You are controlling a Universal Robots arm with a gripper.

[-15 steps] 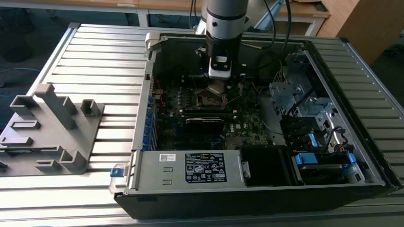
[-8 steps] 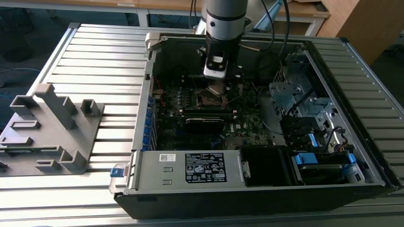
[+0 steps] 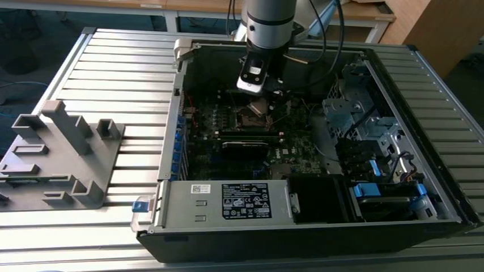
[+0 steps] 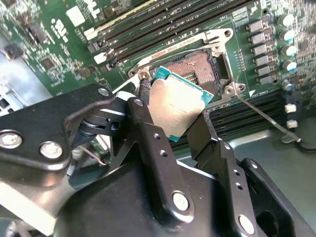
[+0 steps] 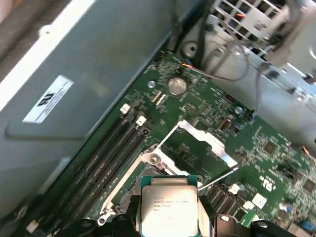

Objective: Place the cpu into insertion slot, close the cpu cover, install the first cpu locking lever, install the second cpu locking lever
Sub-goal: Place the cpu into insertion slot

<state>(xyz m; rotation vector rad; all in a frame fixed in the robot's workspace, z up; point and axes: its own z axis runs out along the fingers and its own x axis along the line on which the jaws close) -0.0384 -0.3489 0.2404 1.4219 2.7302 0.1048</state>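
Ribbed metal surface (image 3: pixel 113 62) carries an open case (image 3: pixel 302 241); inside, the end effector (image 4: pixel 175 116) pinches the cpu (image 4: pixel 182 98) by opposite edges, tilted just above the slot (image 4: pixel 197 66). Light, stiff, likely fragile underneath: edges suit gripping.

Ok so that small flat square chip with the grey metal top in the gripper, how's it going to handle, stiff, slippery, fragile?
Likely stiff: the small flat square chip looks unbent though the gripper pinches only two edges. Probably slippery, given its smooth metal top and the narrow black fingers. Its thin teal rim may chip if knocked.
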